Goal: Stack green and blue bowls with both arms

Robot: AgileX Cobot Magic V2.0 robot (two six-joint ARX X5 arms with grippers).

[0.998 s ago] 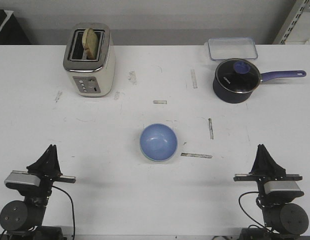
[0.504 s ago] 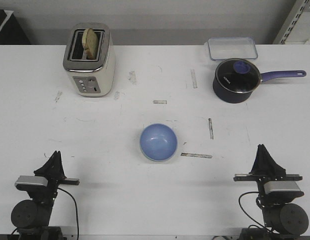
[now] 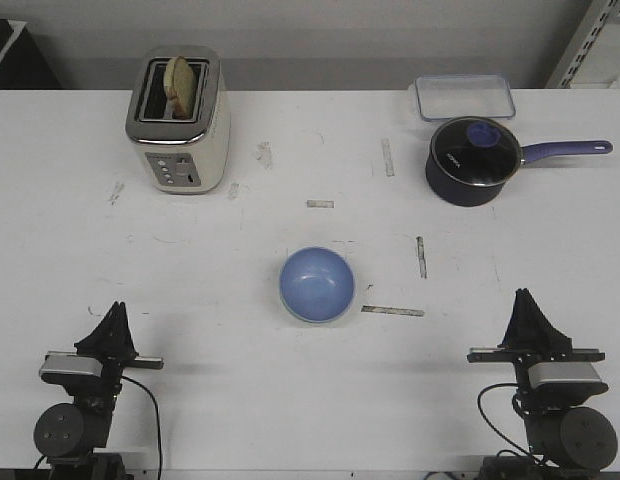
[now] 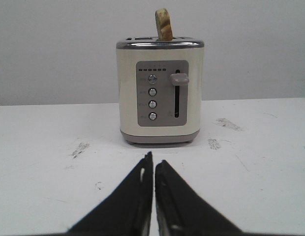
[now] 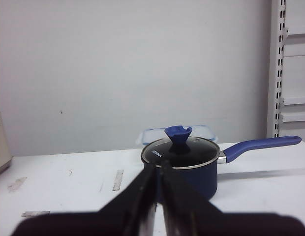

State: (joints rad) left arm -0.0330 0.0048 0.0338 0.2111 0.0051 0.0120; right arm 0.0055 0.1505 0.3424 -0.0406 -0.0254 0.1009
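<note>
Left end effector (image 4: pixel 153 164) closed; green bowl barely visible under blue bowl (image 3: pixel 316 284)

The bowl (image 3: pixel 316 285) is set mid-table, the toaster (image 3: pixel 177 119) far back left, the saucepan (image 3: pixel 477 161) back right.

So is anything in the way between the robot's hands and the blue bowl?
No, nothing visible is. Only bare table lies between the blue bowl and the left gripper and right gripper. The toaster and saucepan stand farther back.
</note>
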